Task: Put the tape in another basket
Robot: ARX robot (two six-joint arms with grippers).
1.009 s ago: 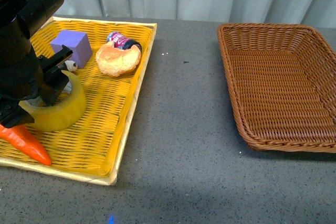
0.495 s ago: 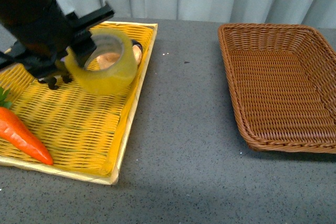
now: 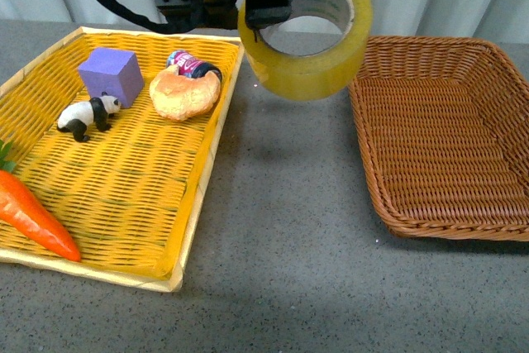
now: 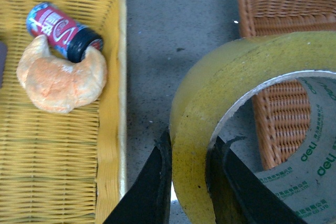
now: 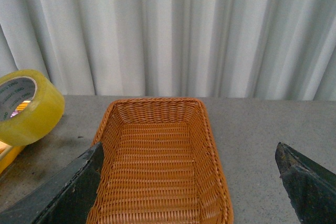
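The tape (image 3: 307,55), a wide yellowish roll with a white printed core, hangs in the air between the yellow tray and the brown wicker basket (image 3: 446,204), near the basket's left rim. My left gripper (image 3: 266,7) is shut on the tape's wall, one finger inside the core and one outside. In the left wrist view the tape (image 4: 194,129) is pinched by the left gripper (image 4: 190,182), with the basket (image 4: 278,3) behind. The right wrist view shows the tape (image 5: 37,114) left of the empty basket (image 5: 157,108); my right gripper (image 5: 191,182) stands open above the basket.
The flat yellow tray (image 3: 198,204) on the left holds a purple cube (image 3: 110,73), a croissant (image 3: 183,93), a red can (image 3: 190,64), a toy panda (image 3: 85,116) and a carrot (image 3: 37,225). Grey tabletop (image 3: 289,229) lies between tray and basket. Curtains hang behind.
My left gripper lifted the tape out of the yellow tray and carried it up and to the right, toward the brown basket. The panda now shows in the tray.
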